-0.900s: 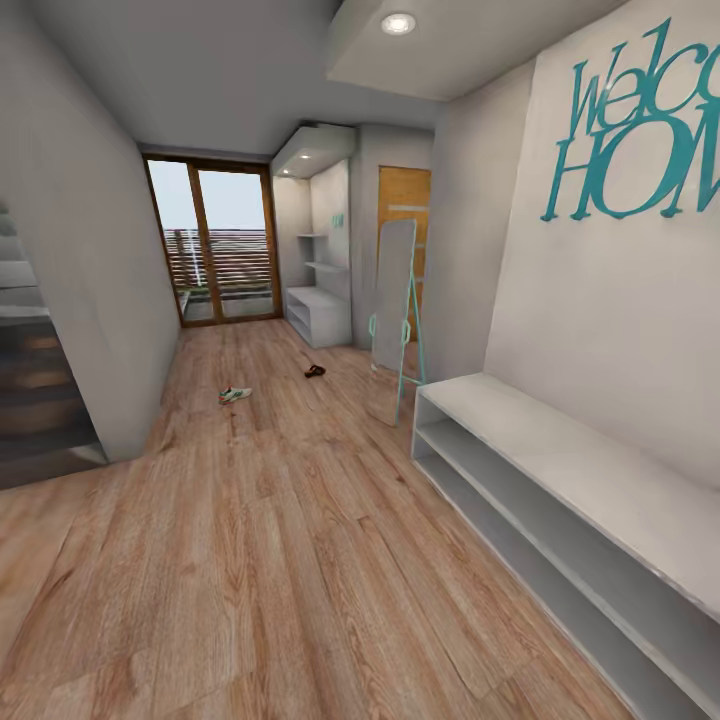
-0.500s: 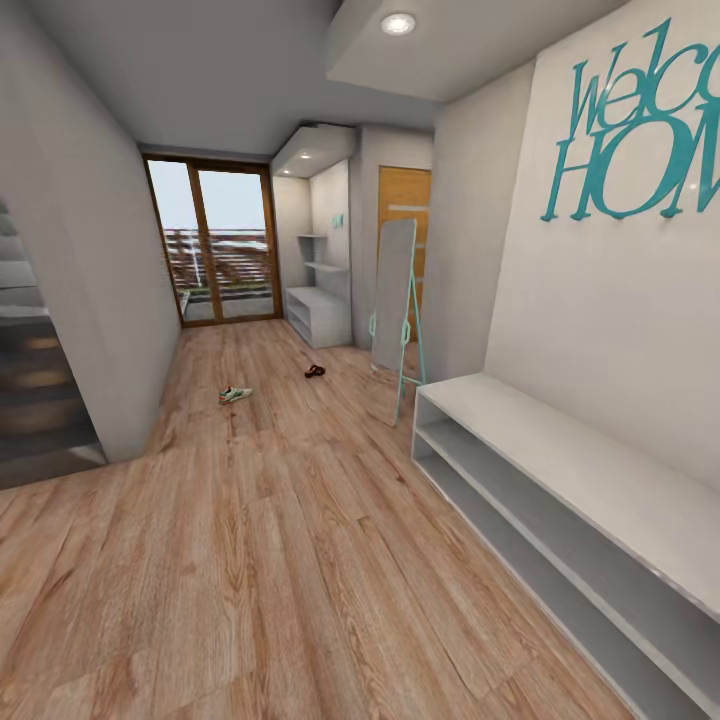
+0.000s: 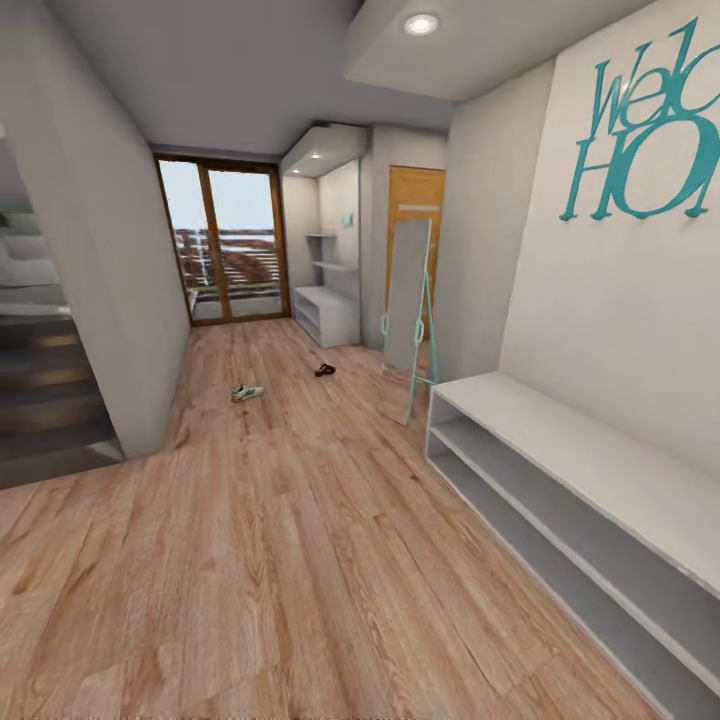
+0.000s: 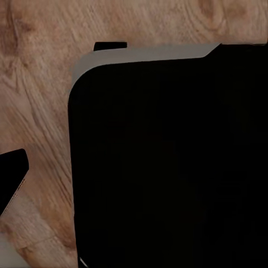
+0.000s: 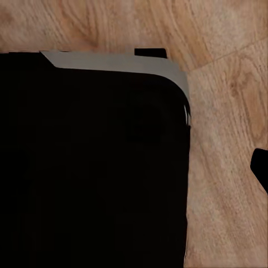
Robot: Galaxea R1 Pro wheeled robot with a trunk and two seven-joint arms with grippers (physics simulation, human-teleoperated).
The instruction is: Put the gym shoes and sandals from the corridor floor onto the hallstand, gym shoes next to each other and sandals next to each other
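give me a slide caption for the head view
Corridor ahead: gym shoe and sandal on the floor, hallstand at far end.

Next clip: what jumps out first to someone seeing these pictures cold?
The big teal lettering on the right-hand wall, above a long low white bench, draws the eye first. Then the glass door at the corridor's far end, with the hallstand to its right and a standing mirror nearer. On the corridor floor, far off, lie a gym shoe and a dark sandal, apart from each other.
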